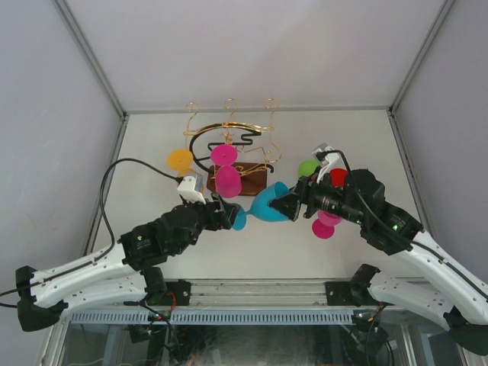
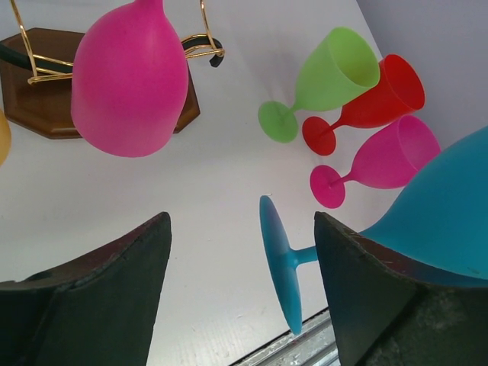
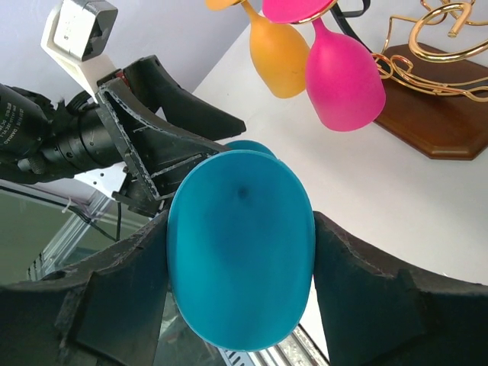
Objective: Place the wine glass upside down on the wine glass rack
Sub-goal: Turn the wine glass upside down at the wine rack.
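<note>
Right wrist view: teal wine glass (image 3: 240,252) pinched at its bowl between the pads of the right hand (image 3: 240,225).
Left hand (image 2: 242,229): spread; the stem and foot sit between its fingers, apparently untouched.
Handling: looks plastic, so light and stiff; the curved bowl is slick, and the stem beside the foot is the surer hold.
Axis: roughly level, foot toward the left hand, rim toward the right palm.
Wine glass rack (image 3: 438,107): beyond both hands.
</note>
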You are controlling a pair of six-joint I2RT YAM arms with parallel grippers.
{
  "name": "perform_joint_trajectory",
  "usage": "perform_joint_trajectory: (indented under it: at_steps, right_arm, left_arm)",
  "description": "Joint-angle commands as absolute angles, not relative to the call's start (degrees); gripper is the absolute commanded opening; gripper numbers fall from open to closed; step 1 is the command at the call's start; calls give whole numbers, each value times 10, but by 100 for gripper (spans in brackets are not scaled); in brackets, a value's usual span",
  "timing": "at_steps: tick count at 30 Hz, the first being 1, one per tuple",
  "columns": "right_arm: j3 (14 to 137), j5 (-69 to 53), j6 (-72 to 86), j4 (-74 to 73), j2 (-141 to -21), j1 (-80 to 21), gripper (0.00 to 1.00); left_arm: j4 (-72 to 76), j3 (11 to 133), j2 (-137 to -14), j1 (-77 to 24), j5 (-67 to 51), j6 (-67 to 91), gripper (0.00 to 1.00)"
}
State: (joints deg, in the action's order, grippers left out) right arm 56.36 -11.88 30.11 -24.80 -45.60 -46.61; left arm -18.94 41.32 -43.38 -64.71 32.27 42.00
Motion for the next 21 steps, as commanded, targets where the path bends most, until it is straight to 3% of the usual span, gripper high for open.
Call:
perform_joint_trajectory:
  at_steps: [1,12,17,19,21]
  right_arm:
    - [566,-113,317,-201,-447,-472,62]
    - [563,-107,316,-198,-440,-474,61]
    - [556,-109,312,-196,-434,-475,61]
    - [553,-113,309,-196,-434,-475,61]
    - [551,-125,302,-195,-437,-475,61]
  left_arm:
    - [-153,411,-431,-649,308,427,76]
    - [-137,406,-432,-649,299,425,49]
    - [-131,403,-429,-649,295,428,24]
    - [-130,404,-431,-649,292,427,1]
    - [-128,404,-430,-649,288,421,0]
